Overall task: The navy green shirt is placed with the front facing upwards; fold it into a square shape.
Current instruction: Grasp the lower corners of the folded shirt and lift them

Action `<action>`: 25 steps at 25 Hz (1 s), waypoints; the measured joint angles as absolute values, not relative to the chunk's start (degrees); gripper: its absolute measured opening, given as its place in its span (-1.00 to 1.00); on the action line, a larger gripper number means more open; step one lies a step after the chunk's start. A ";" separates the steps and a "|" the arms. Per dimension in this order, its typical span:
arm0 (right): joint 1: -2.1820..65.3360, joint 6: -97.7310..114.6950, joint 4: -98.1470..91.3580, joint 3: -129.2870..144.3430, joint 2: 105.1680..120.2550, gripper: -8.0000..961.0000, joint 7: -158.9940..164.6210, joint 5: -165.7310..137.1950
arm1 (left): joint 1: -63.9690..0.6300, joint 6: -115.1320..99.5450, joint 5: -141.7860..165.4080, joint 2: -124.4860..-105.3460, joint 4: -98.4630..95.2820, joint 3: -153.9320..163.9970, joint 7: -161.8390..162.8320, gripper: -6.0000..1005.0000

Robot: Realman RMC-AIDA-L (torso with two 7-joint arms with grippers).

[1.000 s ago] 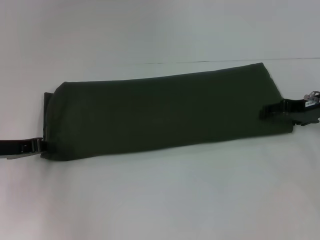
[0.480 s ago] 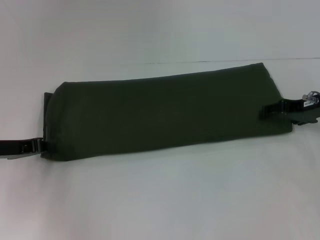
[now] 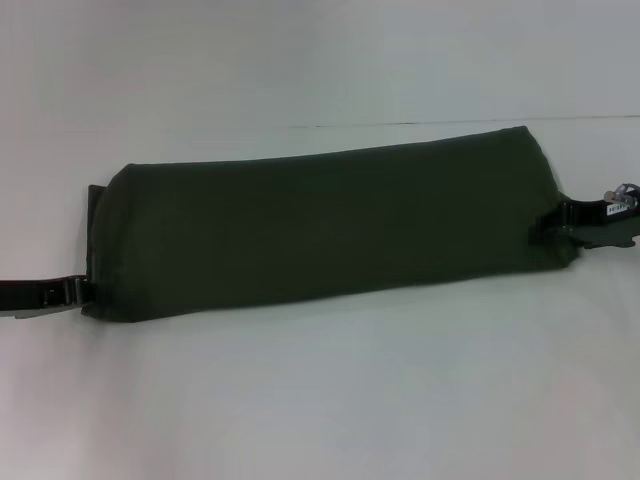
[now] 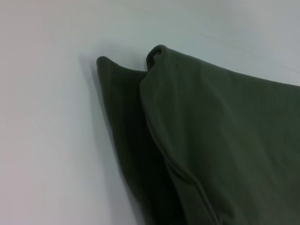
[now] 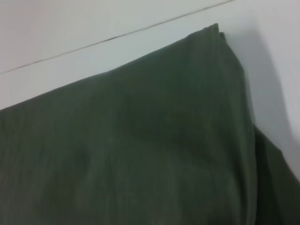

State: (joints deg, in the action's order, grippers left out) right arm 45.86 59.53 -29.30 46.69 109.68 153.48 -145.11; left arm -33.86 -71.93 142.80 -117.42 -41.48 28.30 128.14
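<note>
Two grippers flank the navy green shirt (image 3: 330,225), folded into a long band lying across the white table (image 3: 330,400). Left gripper (image 3: 88,291) touches its left end; right gripper (image 3: 560,222) its right end; finger positions cannot be told. Bare tabletop surrounds every edge.

Both claw tips (image 3: 90,292) at shirt (image 3: 330,225) ends

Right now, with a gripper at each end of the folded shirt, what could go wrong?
1. The right gripper sits at the navy green shirt edge; a shallow hold there may slip.
2. At the left gripper end, a lower layer sticks out past the top one, so the square could end up uneven.
</note>
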 joint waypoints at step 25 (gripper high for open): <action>45.40 61.96 -30.38 49.29 109.25 -0.85 150.76 -145.14 | -34.27 -72.00 142.75 -117.20 -41.60 28.21 127.99 -0.98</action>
